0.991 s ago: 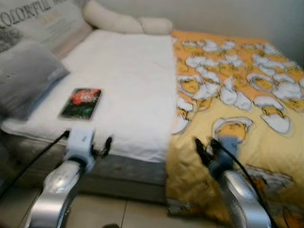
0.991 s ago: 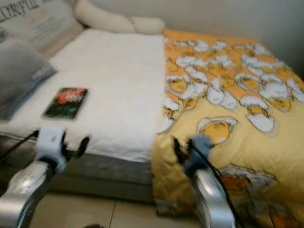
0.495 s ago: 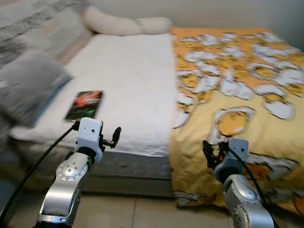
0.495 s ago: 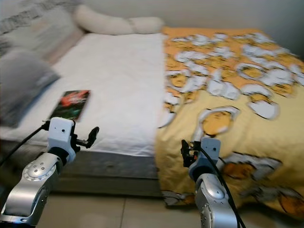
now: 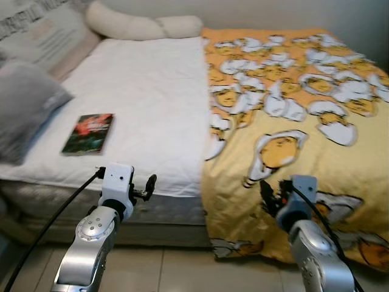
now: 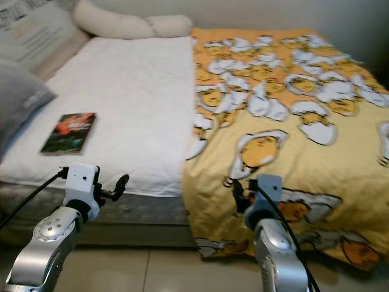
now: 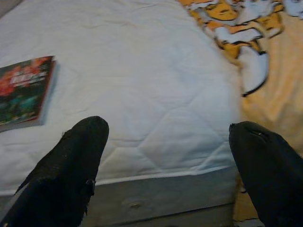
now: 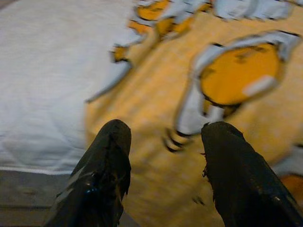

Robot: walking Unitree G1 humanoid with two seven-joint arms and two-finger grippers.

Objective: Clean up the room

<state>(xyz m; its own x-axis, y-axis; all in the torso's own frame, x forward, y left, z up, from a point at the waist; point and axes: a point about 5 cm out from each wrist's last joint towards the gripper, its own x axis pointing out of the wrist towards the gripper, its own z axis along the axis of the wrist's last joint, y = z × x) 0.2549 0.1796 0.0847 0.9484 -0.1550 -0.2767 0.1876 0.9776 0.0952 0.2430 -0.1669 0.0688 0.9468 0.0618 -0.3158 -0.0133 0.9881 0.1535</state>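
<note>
A book [image 5: 88, 132] with a dark red and green cover lies flat on the white mattress [image 5: 152, 91], near its front left edge. A yellow duvet [image 5: 292, 91] with a white and orange pattern covers the bed's right half and hangs over the front. My left gripper [image 5: 149, 184] hovers open before the mattress edge, right of and below the book [image 7: 26, 90]. My right gripper [image 5: 268, 194] is open in front of the hanging duvet [image 8: 189, 94]. Neither holds anything.
A grey pillow [image 5: 24, 103] lies at the bed's left, with a printed cushion [image 5: 42, 30] behind it. Long white pillows [image 5: 140, 25] rest along the wall. Pale tiled floor [image 5: 170, 267] lies under my arms, in front of the bed base [image 5: 164, 216].
The whole picture has shifted and steadied as the camera moved. Both arms stay raised before the bed edge, and nothing was taken hold of.
</note>
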